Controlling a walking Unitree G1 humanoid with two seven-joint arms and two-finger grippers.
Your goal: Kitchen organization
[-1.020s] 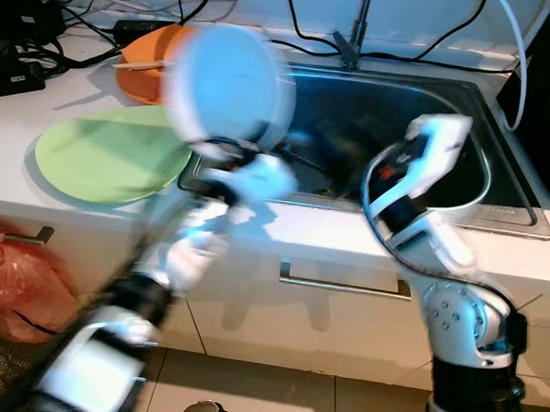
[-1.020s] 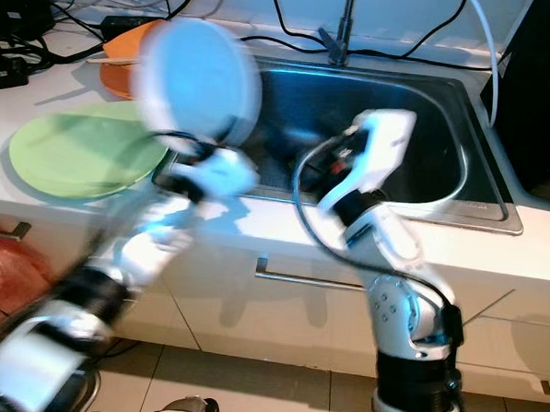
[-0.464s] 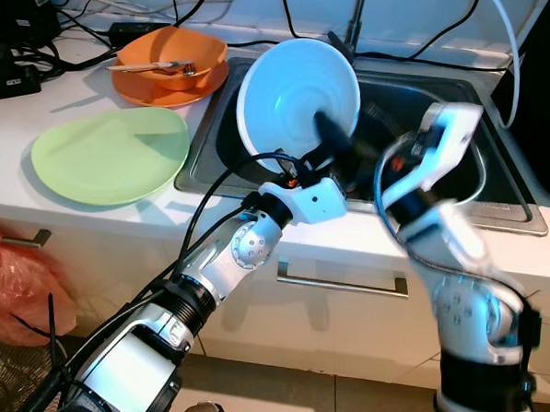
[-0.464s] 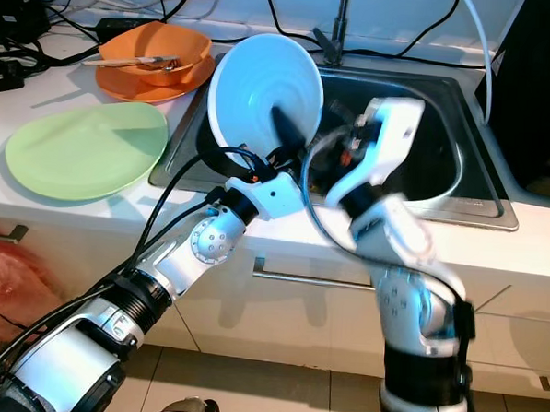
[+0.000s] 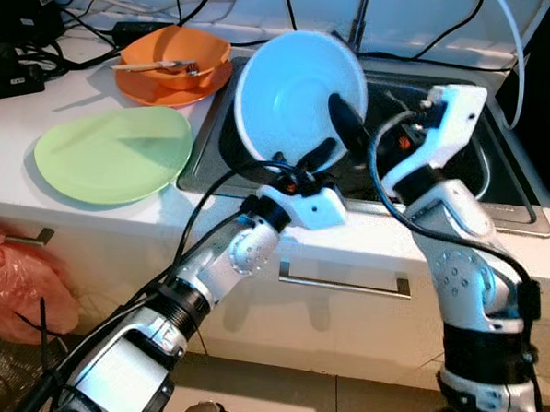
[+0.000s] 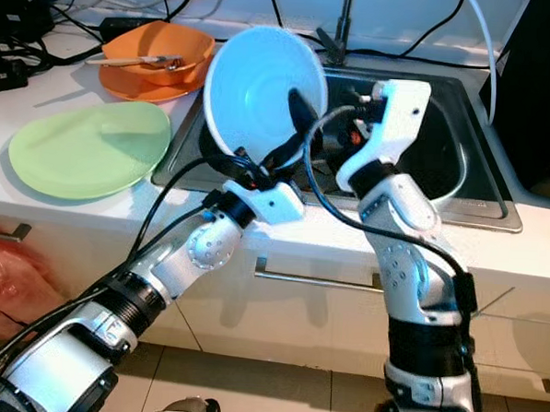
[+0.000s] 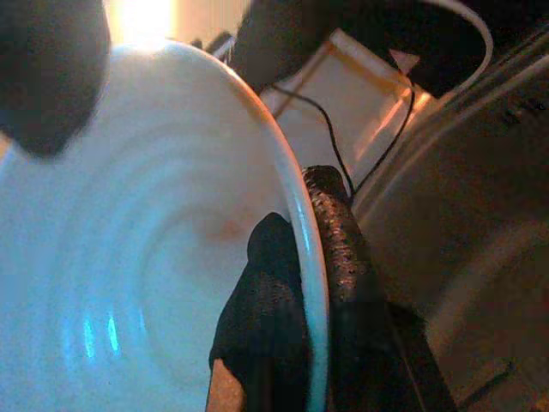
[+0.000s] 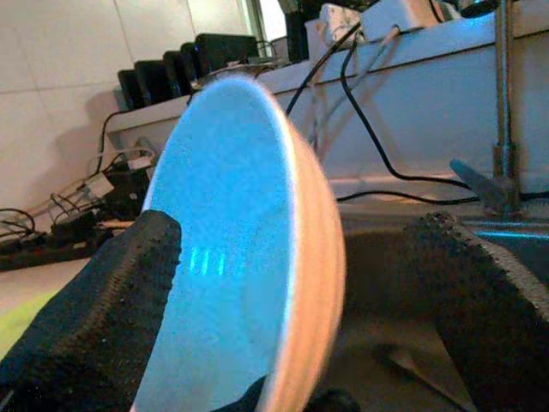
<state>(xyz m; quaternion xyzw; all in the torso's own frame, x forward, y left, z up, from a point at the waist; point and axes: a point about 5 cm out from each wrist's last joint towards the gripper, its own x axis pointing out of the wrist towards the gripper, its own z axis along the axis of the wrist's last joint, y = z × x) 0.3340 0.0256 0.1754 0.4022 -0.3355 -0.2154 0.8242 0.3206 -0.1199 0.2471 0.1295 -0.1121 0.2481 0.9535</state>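
Bowl [image 5: 299, 96] rides tilted on edge above the sink [image 5: 505, 213], clamped at its lower rim by the left tool [image 5: 316, 162]; the right tool [image 5: 348, 127], fingers apart, straddles the rim, likely for a handover.

Both eye views looked forward and down from the robot's head onto the counter edge and the sink [image 5: 497, 195], the right eye offset slightly sideways; they shared the green plate [image 5: 112, 151], the orange bowl [image 6: 158, 57] and the tilted white bowl [image 5: 295, 92]. The left wrist view sat very close along the bowl's rim [image 7: 296, 215], between its two fingers [image 7: 266, 300], facing the sink wall. The right wrist view looked past its own fingers [image 8: 94, 300] at the same bowl [image 8: 232, 257], toward the faucet [image 8: 502, 103] and back wall.
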